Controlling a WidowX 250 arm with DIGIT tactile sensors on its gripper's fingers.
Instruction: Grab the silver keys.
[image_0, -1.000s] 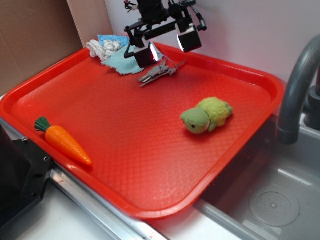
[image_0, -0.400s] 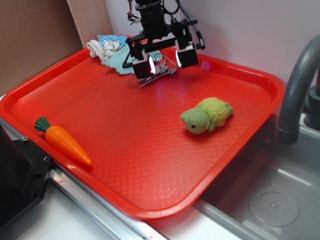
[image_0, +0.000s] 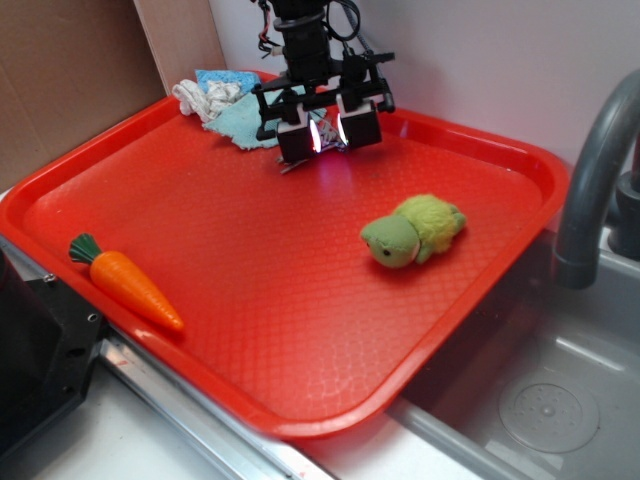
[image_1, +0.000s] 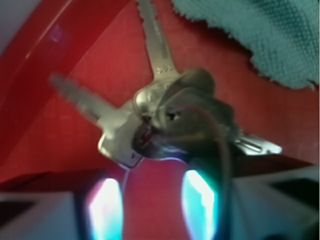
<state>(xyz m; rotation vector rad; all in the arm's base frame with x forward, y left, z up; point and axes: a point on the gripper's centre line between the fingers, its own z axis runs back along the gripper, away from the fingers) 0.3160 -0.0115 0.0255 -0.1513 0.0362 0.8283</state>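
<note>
Claw (image_0: 327, 134) of mine has dropped and narrowed, fingers still slightly apart around the small silver metal keys (image_1: 170, 120) on the red plastic tray's (image_0: 300, 330) far side; closing comes next.

The silver keys (image_1: 165, 120) are seen as bare grey metal with a dull sheen, lying on a red tray (image_0: 300, 300) of glossy plastic whose floor is embossed with a fine diamond texture. A teal cloth (image_1: 260, 35) of fuzzy, looped terry is shown beside them, while the green toy (image_0: 412, 230) is covered in matt plush. The carrot (image_0: 128, 282) is formed of smooth, slightly shiny plastic, and the faucet (image_0: 592, 180) is finished in matt grey.
</note>
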